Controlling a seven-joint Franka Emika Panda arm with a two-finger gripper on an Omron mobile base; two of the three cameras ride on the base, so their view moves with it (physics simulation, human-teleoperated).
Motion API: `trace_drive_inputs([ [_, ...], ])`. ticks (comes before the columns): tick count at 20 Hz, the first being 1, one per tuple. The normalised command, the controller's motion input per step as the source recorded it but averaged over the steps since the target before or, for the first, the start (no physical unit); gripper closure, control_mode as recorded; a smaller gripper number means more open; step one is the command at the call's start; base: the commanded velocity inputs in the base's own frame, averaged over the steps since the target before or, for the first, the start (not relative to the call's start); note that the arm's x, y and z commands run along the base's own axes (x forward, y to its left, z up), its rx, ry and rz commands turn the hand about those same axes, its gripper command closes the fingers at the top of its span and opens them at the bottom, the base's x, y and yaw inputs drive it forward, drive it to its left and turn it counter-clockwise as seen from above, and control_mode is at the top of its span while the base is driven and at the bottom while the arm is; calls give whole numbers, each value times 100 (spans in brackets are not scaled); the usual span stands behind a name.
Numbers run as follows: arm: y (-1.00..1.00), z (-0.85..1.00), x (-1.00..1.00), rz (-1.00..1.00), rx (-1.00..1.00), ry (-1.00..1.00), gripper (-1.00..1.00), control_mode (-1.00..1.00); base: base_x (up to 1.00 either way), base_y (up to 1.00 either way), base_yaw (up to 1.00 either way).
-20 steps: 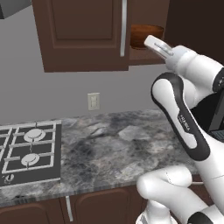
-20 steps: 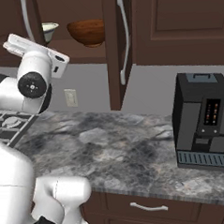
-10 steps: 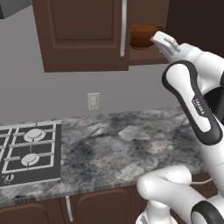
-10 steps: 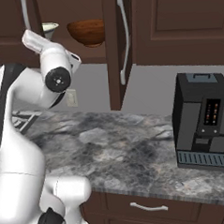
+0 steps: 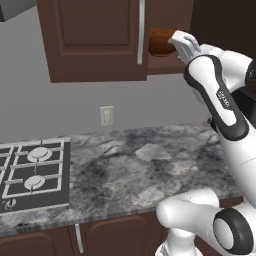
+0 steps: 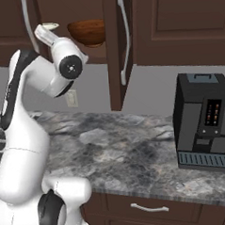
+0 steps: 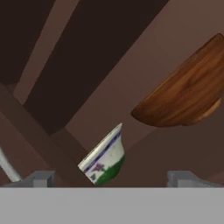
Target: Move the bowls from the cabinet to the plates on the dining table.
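Observation:
The dark brown cabinet point(image 6: 175, 21) stands open above the counter. On its inner shelf sit two bowls: a glossy reddish-brown wooden bowl point(image 6: 87, 32) point(image 5: 160, 42) point(image 7: 183, 96) and, to its left in the right base view, a cream-white bowl with a green outside point(image 7: 105, 159) point(image 6: 49, 27). My gripper point(image 7: 111, 178) is raised to shelf height just in front of the cream bowl. It is open, with nothing between its fingers and a fingertip point(image 7: 41, 178) on each side of the bowl's base. In the left base view the cream bowl is out of sight. The plates and the dining table are out of view.
The open cabinet door point(image 6: 113, 48) with its long silver handle point(image 6: 124, 38) hangs right of the wooden bowl. Below lies a marbled stone counter point(image 5: 125, 165) with a gas hob point(image 5: 32, 170) at the left and a black coffee machine point(image 6: 202, 123) at the right.
My arm has swung up and forward, bringing the hand from in front of the cabinet to the shelf beside the bowls. The jaws have stayed open.

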Motion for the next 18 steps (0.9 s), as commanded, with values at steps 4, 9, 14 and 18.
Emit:
trace_drive_inputs([
  [4, 0, 0, 39, -2, -13, 7, -100, -100, 0, 0, 0],
  [9, 0, 0, 44, -4, -16, 4, -100, -100, 0, 0, 0],
  [14, 4, 0, 52, -3, -14, 6, -100, -100, 0, 0, 0],
  [18, 8, 0, 39, -1, -14, 2, -100, -100, 0, 0, 0],
])
